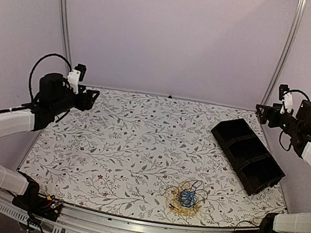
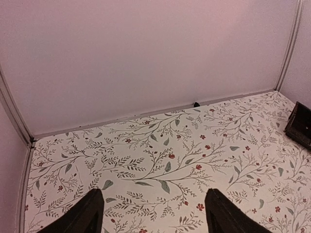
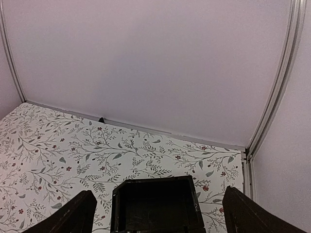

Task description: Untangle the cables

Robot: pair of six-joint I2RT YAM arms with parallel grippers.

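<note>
The cables (image 1: 186, 199) lie as a small tangle of yellow-orange and blue wires near the front edge of the table, right of centre. My left gripper (image 1: 90, 100) is raised at the far left, well away from them; in the left wrist view it (image 2: 154, 211) stands open over bare patterned cloth. My right gripper (image 1: 263, 113) is raised at the far right, above the back end of the black tray; in the right wrist view it (image 3: 158, 209) is open with nothing between its fingers. Neither wrist view shows the cables.
A black tray (image 1: 247, 155) with three compartments lies slantwise at the right of the table, its end seen in the right wrist view (image 3: 156, 204). The floral tablecloth (image 1: 133, 148) covers the table. White walls and metal posts enclose the back and sides.
</note>
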